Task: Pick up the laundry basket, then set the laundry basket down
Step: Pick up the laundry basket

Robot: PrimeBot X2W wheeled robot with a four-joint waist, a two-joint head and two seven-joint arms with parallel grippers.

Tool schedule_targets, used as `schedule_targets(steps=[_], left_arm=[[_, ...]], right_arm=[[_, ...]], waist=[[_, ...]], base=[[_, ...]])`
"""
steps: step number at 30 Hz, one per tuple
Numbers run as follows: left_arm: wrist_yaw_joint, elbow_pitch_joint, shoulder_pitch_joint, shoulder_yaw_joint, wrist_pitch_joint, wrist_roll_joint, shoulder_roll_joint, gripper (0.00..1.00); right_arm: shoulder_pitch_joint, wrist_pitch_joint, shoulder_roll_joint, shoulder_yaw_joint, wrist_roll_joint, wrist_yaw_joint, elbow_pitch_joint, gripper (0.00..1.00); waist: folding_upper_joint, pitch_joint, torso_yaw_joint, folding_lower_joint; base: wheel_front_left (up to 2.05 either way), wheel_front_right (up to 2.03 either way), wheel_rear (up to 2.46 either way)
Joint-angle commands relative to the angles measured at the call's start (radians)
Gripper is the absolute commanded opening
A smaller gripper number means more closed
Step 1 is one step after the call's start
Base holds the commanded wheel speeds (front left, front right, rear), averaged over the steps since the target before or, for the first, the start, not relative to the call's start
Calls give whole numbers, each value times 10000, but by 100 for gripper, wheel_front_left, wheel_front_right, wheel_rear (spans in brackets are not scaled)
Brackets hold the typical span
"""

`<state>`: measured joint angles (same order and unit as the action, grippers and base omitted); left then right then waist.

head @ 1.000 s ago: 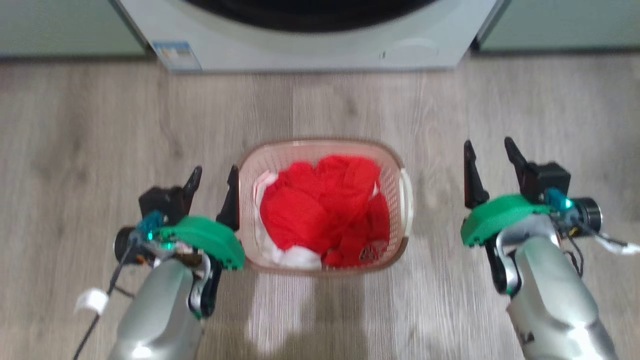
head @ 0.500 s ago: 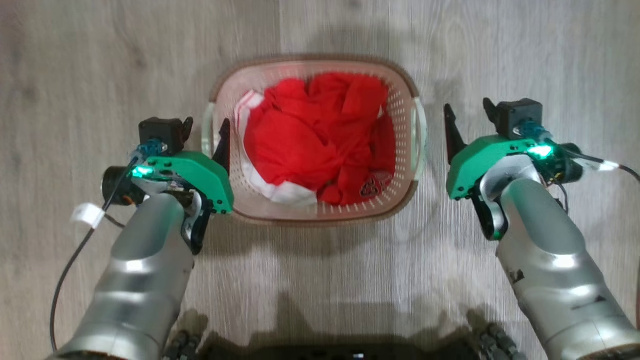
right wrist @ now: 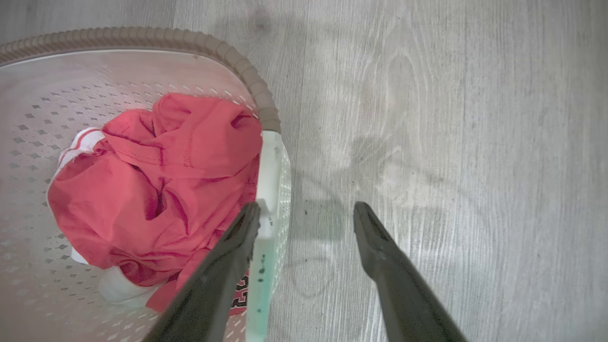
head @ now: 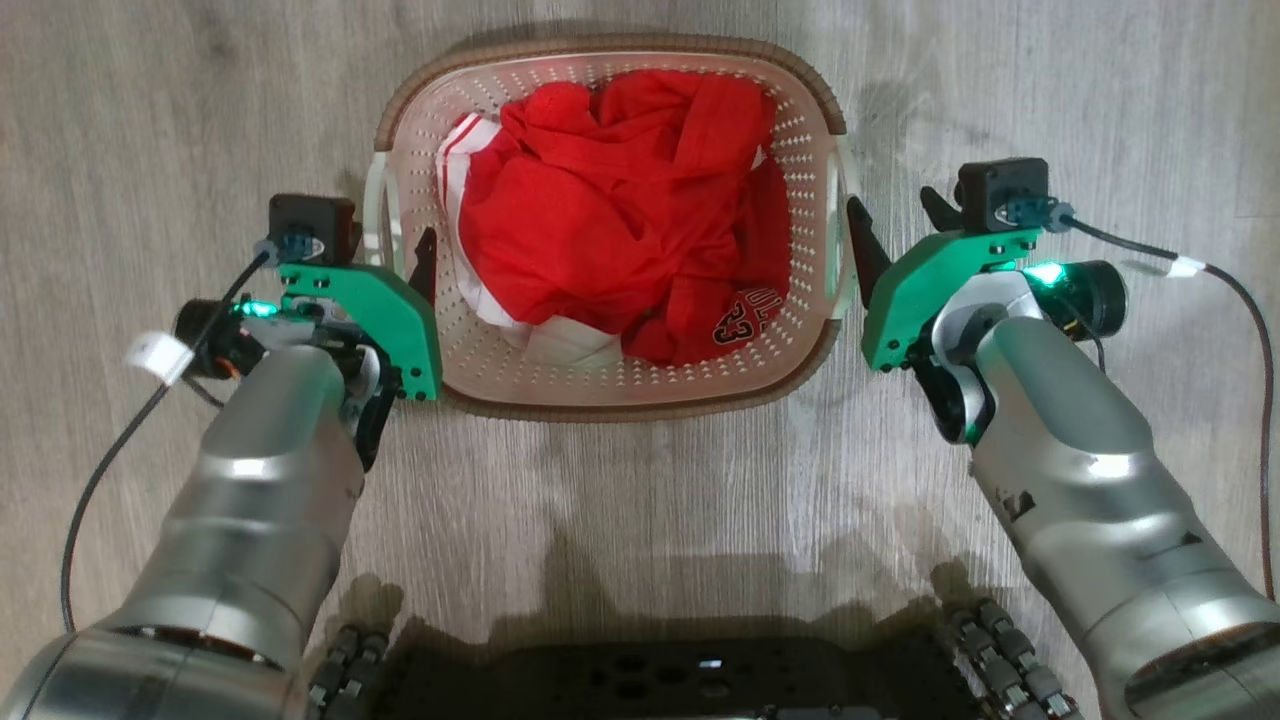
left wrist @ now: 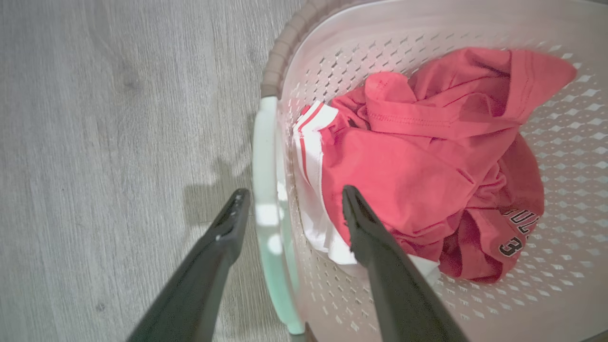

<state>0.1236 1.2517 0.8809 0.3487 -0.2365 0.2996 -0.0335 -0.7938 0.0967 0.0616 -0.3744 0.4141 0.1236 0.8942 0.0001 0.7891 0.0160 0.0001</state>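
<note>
The laundry basket (head: 602, 48), cream-white and perforated with a brown rim, stands on the floor between my arms, holding red and white clothes (head: 620, 210). My left gripper (head: 390, 255) is open at its left side. In the left wrist view the left gripper (left wrist: 294, 194) straddles the white left handle (left wrist: 264, 190), one finger outside and one over the clothes. My right gripper (head: 897, 218) is open at the right side. In the right wrist view the right gripper (right wrist: 306, 209) has its inner finger at the right handle (right wrist: 270, 180) and its outer finger over bare floor.
Pale wood floor (head: 1100, 90) surrounds the basket on all sides. My dark base (head: 640, 680) lies along the bottom edge of the head view. A black cable (head: 1240, 290) loops off the right wrist.
The head camera has tilted down, so the washing machine has left the view. Both grippers have come in beside the basket's handles; the right one closed a wide gap.
</note>
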Motion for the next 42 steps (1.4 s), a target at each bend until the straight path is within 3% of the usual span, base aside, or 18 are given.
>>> schedule_targets(steps=[1,21,42], left_arm=[[4,35,-19,-134,33,9,-319,100],[65,365,1121,898,1846,29,-195,100],[70,-138,1296,2058,1953,1496,-169,100]], right_arm=[[190,-63,-114,-263,201,71,-57,100],[-1215,-1242,-114,-1303,1637,71,1168,100],[-1801,-850,-114,-2149,2668,71,1867,100]], waist=[[-1,71,30,-1],[-1,1238,325,-1],[-1,1620,550,-1]], base=[[0,0,0],[0,0,0],[0,0,0]])
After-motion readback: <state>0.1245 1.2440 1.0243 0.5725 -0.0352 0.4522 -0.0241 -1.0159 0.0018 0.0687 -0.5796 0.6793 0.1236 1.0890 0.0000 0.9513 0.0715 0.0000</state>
